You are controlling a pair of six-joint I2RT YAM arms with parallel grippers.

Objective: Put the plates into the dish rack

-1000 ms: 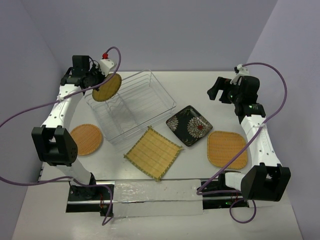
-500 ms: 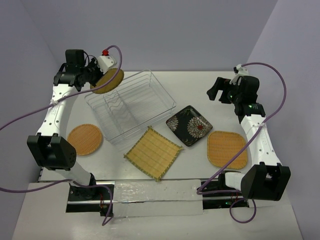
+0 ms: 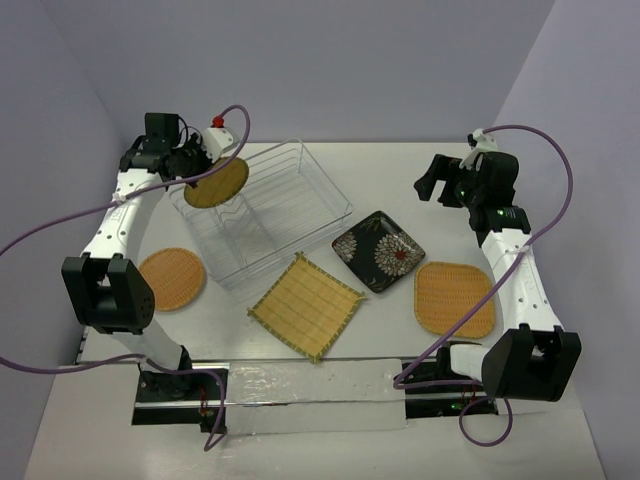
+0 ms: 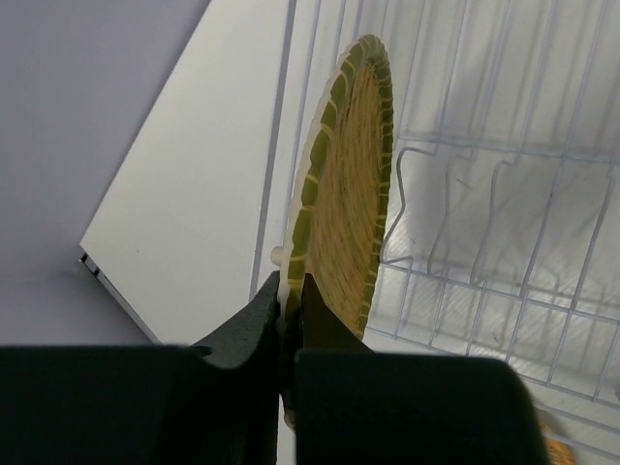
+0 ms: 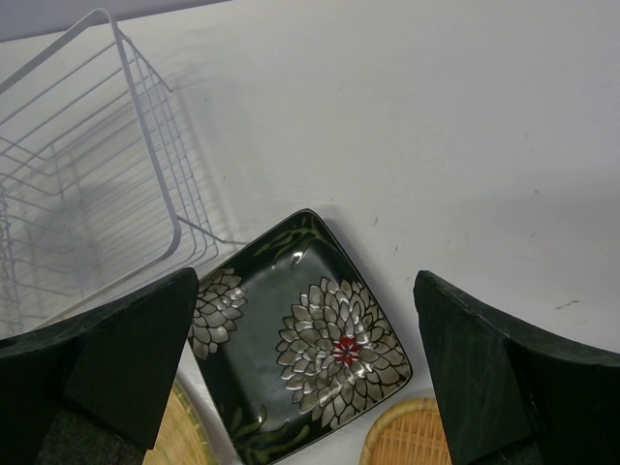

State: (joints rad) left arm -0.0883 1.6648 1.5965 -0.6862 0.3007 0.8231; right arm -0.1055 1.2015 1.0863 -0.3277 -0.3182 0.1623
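Note:
My left gripper [image 3: 203, 166] [image 4: 291, 291] is shut on the rim of a round orange woven plate [image 3: 219, 182] [image 4: 351, 189], held on edge above the far-left corner of the wire dish rack [image 3: 262, 212] [image 4: 494, 242]. A second round woven plate [image 3: 172, 279] lies flat on the table left of the rack. The square yellow bamboo plate [image 3: 306, 304], the black flowered plate [image 3: 378, 251] [image 5: 300, 334] and the rounded-square orange plate [image 3: 455, 298] [image 5: 407, 441] lie to the right of the rack. My right gripper [image 3: 436, 185] [image 5: 310, 363] hangs open high above the bare table behind and to the right of the black plate.
The table's left edge [image 4: 126, 291] runs close beside the rack. Purple cables [image 3: 560, 190] loop from both arms. A white strip [image 3: 310, 395] lies along the near edge between the arm bases.
The left gripper swung back and then forward again with the round plate; the plate is now back to about its first tilt over the rack's corner. The right arm has stayed still.

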